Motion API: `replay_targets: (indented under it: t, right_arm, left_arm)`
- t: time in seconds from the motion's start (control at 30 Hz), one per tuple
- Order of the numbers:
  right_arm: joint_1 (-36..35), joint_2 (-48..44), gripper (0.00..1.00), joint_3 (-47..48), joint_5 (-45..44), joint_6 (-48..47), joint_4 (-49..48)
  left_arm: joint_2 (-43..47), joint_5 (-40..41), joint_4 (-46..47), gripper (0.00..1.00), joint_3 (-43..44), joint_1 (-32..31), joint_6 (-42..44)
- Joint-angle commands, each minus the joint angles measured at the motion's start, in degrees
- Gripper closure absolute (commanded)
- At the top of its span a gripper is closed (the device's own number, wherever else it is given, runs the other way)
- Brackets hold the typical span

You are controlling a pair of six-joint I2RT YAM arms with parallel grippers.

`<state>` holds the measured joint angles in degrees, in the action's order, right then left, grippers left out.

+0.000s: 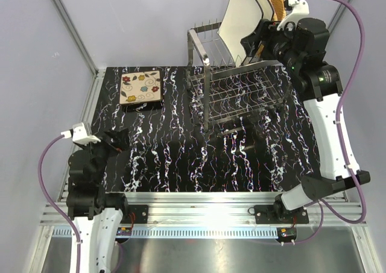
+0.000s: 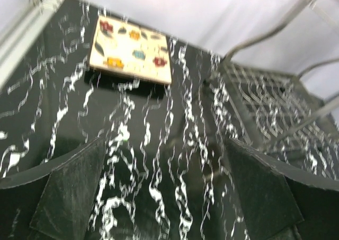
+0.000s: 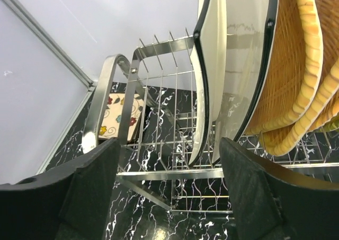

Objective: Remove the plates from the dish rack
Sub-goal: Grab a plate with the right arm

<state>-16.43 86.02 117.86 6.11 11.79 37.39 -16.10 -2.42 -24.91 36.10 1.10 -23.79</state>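
Left end effector (image 2: 165, 166) and right end effector (image 3: 169, 160) gape empty above black marbled table (image 1: 175, 158).

Black white-veined table (image 1: 181, 158), aluminium rail (image 1: 205, 213) along its near edge, grey walls (image 1: 139, 20).

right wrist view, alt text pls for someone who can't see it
The open right hand frames two cream plates standing on edge in the silver dish rack, with woven orange-tan plates beside them at right. A flowered plate lies on the black marbled table beyond.
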Motion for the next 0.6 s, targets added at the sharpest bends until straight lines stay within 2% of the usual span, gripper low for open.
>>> replay_targets:
  t: [0.0,0.3,0.47,0.57]
  right_arm:
    - [0.2,2.1,0.19,3.5,-2.2,-1.0,-1.3]
    - [-0.7,4.1,0.25,0.4,-8.5,-5.4,-7.7]
    - [-1.2,3.7,0.29,-4.1,-9.7,-8.4,-13.6]
    - [-1.4,3.7,0.34,-6.5,-10.4,-9.2,-17.1]
  left_arm:
    - [2.6,-2.6,-5.8,0.01,-0.4,0.1,1.4]
    - [9.9,-1.5,-7.6,0.01,-0.9,0.1,1.1]
    - [9.8,-1.5,-7.6,0.01,-1.3,0.1,0.5]
    - [9.5,-1.5,-7.4,0.01,-1.1,0.1,0.5]
